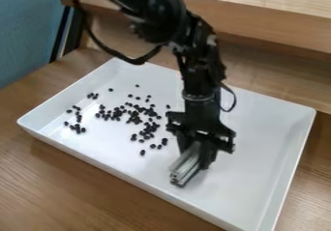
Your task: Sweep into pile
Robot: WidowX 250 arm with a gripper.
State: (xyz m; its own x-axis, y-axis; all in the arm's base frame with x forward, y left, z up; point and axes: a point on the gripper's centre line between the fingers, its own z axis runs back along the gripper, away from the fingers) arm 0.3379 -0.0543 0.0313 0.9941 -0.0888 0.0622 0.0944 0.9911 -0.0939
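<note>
Table: wood-brown [48, 186], under the tray.
Tray: white and shallow, with raised walls [252, 177].
Arm: black [161, 20], coming from above the tray's far side.
Claw: black [196, 152], low over the tray's middle, closed around the bar.
Bar: pale, ridged [184, 167], slanting down to the tray's near middle; whether it touches the floor is unclear.
Beans: small, dark [136, 119], loosely scattered over the tray's left half in camera view, some bunched, others apart.

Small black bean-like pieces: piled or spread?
Spread: the small black bean-like pieces lie in loose clusters, with strays around them, on the shiny white rectangular tray.
</note>
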